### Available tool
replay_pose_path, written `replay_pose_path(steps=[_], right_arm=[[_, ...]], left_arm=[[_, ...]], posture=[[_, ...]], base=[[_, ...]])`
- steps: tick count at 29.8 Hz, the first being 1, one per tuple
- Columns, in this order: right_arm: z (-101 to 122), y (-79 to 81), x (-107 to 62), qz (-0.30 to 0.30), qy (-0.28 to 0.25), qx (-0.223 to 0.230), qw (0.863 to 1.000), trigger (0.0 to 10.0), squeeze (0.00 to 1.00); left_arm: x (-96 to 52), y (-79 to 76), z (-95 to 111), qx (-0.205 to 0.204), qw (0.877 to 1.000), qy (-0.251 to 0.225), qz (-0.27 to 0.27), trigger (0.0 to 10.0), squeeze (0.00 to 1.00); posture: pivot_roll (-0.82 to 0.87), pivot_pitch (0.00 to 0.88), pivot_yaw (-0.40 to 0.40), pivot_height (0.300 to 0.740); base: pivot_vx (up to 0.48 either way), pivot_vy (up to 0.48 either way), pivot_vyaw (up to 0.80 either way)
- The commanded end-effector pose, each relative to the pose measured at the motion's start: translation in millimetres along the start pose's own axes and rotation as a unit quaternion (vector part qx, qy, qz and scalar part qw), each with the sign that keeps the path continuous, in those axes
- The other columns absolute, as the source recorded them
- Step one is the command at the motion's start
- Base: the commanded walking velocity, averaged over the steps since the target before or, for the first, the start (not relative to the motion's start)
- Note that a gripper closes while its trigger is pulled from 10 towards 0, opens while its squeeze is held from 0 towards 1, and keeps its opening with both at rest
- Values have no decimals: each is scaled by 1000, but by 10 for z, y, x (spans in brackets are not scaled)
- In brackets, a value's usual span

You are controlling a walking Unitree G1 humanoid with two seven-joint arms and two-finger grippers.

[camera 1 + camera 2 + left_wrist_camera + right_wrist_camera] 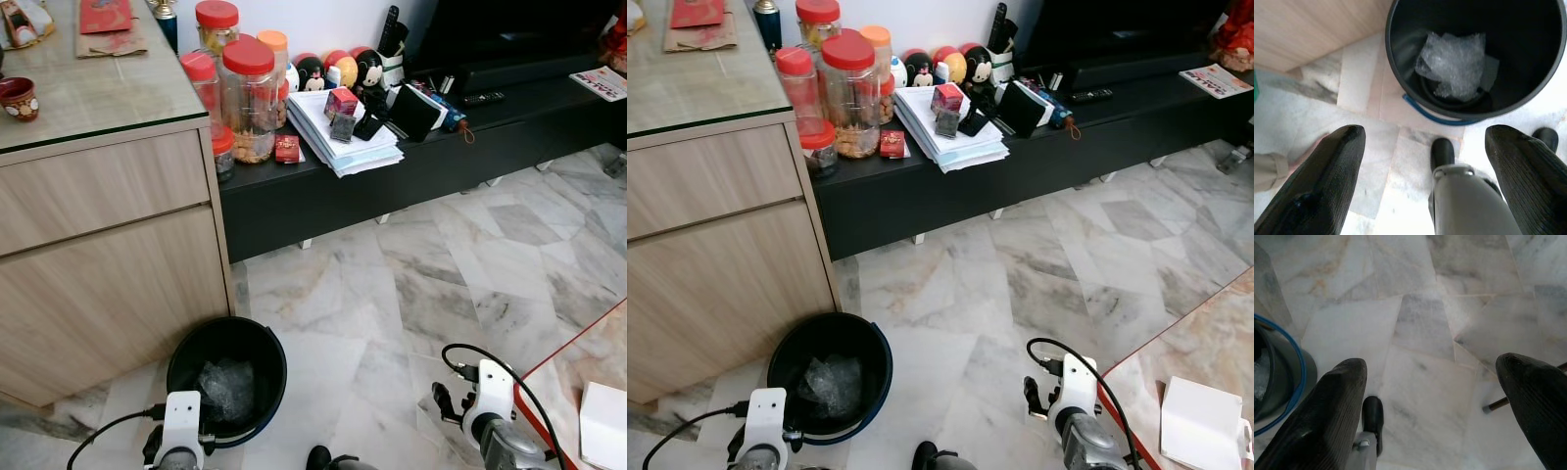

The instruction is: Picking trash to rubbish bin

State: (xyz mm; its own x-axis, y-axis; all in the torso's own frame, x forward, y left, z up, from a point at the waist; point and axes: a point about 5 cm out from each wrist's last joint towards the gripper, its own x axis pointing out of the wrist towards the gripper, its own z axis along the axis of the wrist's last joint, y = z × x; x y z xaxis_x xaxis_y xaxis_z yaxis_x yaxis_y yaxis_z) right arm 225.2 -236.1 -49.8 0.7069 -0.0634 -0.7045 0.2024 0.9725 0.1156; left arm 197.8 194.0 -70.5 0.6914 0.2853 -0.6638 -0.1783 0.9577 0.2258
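Observation:
A black round rubbish bin [186, 364] with a blue handle stands on the marble floor beside the wooden cabinet. Crumpled clear plastic wrap [1454, 63] lies at its bottom, also seen from above as the wrap [225, 387]. My left gripper [1425, 147] hangs open just in front of the bin, its black fingers [1332, 171] wide apart with nothing between them. My right gripper [1432, 391] is open too, low over bare marble to the right of the bin, holding nothing. The bin's blue-edged rim [1290, 382] shows at the side of the right wrist view.
A wooden cabinet [98, 245] rises at the left. A low black shelf [411, 166] along the wall carries red-lidded jars [247, 93], a paper stack [343, 137] and toys. A red-edged table [1205, 372] with a white packet [1200, 426] stands at the right. A person's foot [1308, 149] is near the bin.

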Motion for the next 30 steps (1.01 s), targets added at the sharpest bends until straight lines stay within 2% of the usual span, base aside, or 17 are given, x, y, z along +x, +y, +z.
replay_pose_path(steps=[1, 7, 9, 13, 15, 17, 20, 24, 30], right_arm=[[-160, -114, -53, -20, 26, 11, 999, 10000, 0], [-336, -131, -97, -18, 55, 10, 998, 10000, 0], [-441, -124, -124, -13, 72, -8, 997, 10000, 0], [-474, -122, -133, -11, 81, -19, 997, 10000, 0], [-499, -126, -141, -6, 90, -39, 995, 10000, 0], [-603, -164, -182, 0, 123, -90, 988, 10000, 0], [-626, -190, -197, -3, 124, -79, 989, 10000, 0], [-729, -293, -267, -2, 142, -122, 982, 10000, 0], [-884, -381, -365, -14, 141, -104, 984, 10000, 0]], left_arm=[[-66, -41, -191, 10, 999, 33, -4, 10000, 0], [-100, -65, -271, 11, 999, 46, -8, 10000, 0], [-114, -93, -298, 11, 999, 51, -12, 10000, 0], [-122, -111, -309, 12, 998, 52, -15, 10000, 0], [-127, -124, -318, 13, 998, 54, -19, 10000, 0], [-138, -139, -340, 15, 998, 59, -24, 10000, 0], [-145, -146, -359, 15, 998, 63, -27, 10000, 0], [-152, -152, -370, 11, 997, 65, -29, 10000, 0], [-155, -151, -380, 12, 997, 66, -34, 10000, 0]], posture=[[53, 187, -173, 740], [54, 185, -172, 740], [52, 183, -171, 740], [52, 183, -171, 740], [54, 182, -172, 740], [55, 180, -173, 740], [57, 178, -173, 740], [60, 177, -171, 740], [59, 178, -170, 740]], base=[[0, 0, 0], [0, 0, 0], [0, 0, 0], [0, 0, 0], [0, 0, 0], [0, 0, 0], [0, 0, 0], [0, 0, 0], [0, 0, 0]])
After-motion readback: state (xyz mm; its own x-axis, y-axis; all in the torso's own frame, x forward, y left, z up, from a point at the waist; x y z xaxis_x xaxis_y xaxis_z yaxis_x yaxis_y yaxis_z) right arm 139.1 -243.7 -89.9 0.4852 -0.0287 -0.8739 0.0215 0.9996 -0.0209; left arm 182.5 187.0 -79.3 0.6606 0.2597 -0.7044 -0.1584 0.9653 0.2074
